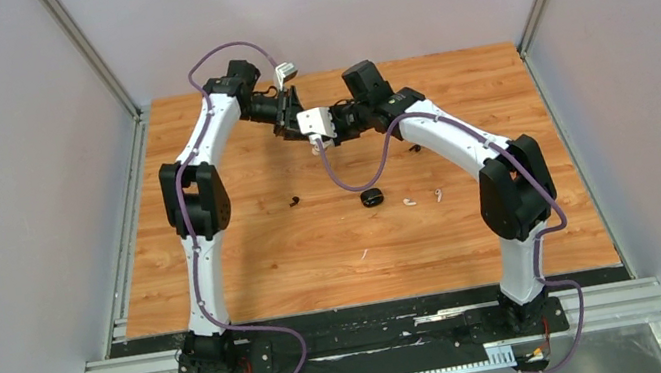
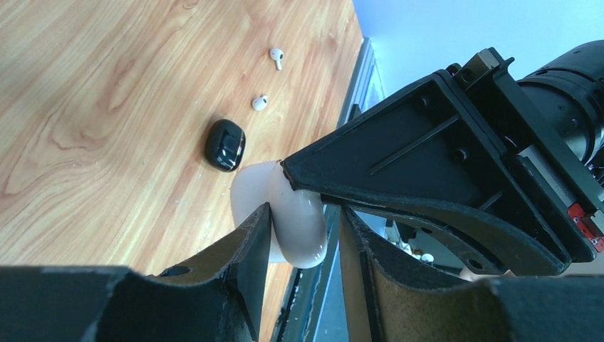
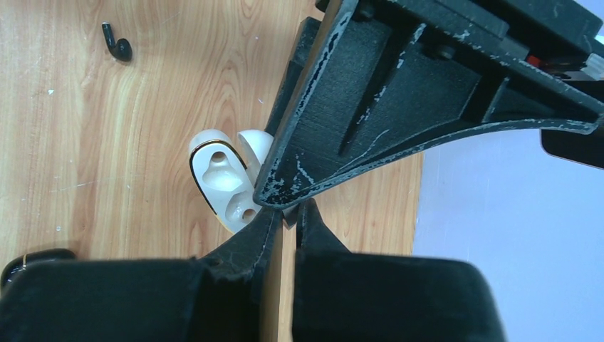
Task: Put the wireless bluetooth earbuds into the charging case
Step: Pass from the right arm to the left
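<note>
step: white case [image 3: 224, 182] is up off the desk [image 1: 248, 261], between both arms at upper centre of the top view. Lid [image 3: 255, 146] is open and both seats look empty. My read is case prep, no bud going in yet.
left claw [image 2: 303, 228]: straddles the case body. One finger [image 2: 249, 242] touches the shell, with a sliver of gap at the other. Can't tell if it's clamped.
right claw [image 3: 288, 214]: jaws pressed together, tips at the lid rim. Can't tell if a bit of lid is nipped between them.
white earbuds [image 2: 276, 55]: two, loose on the desk in the upper middle of the left wrist view. The nearer one [image 2: 260, 102] sits near the black case [image 2: 225, 144].
black earbud [image 3: 117, 43]: on the desk at upper left of the right wrist view, well apart from the white case. The second black one is on the desk by the right arm in the top view.
do it well: set the case down flat, seats up and lid fully back. One claw pins the body while the other picks. Never free both at once. White buds go in the white case. The seats are mirrored, so check each bud's orientation and lower it stem-first.
risk: the glossy rounded shell will likely slip, or the lid may flip shut.
</note>
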`<state>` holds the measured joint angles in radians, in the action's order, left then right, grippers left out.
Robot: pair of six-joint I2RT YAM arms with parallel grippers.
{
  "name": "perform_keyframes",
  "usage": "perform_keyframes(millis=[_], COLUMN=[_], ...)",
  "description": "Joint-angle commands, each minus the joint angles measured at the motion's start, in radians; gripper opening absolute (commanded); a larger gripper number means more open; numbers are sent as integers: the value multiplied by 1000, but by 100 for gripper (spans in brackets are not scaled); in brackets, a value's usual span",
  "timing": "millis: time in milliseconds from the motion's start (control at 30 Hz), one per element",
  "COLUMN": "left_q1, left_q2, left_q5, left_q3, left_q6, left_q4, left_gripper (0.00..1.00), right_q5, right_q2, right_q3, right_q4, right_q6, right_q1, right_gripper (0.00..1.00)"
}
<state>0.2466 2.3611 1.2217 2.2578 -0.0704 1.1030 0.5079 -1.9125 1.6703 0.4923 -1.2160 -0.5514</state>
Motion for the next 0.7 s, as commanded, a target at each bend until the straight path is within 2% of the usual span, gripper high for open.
perform_keyframes(millis=[0, 233, 333, 400, 500, 533, 667], left_q1=[10, 10, 10, 10, 10, 10, 0], left_q2=[2, 3, 5, 9, 9, 8, -8], left_q5=[41, 52, 66, 88, 103, 104, 88], left_q3=[5, 3, 1, 0, 1, 2, 2], left_q6=[-8, -9, -14, -17, -17, -15, 10], left_q4=[13, 7, -3, -13, -21, -22, -21], left_gripper=[46, 30, 28, 21, 7, 1, 0], right_q5=[-1, -10, -5, -3, -12, -20, 2], right_q2=[13, 7, 7, 7, 9, 13, 62], right_q3=[37, 32, 31, 31, 32, 34, 40], right_q4=[-66, -70, -70, -70, -70, -70, -38], right_q6=[13, 10, 5, 4, 20, 39, 123], right_q1=[-7, -7, -8, -9, -9, -8, 17], right_gripper=[0, 0, 0, 0, 22, 26, 33])
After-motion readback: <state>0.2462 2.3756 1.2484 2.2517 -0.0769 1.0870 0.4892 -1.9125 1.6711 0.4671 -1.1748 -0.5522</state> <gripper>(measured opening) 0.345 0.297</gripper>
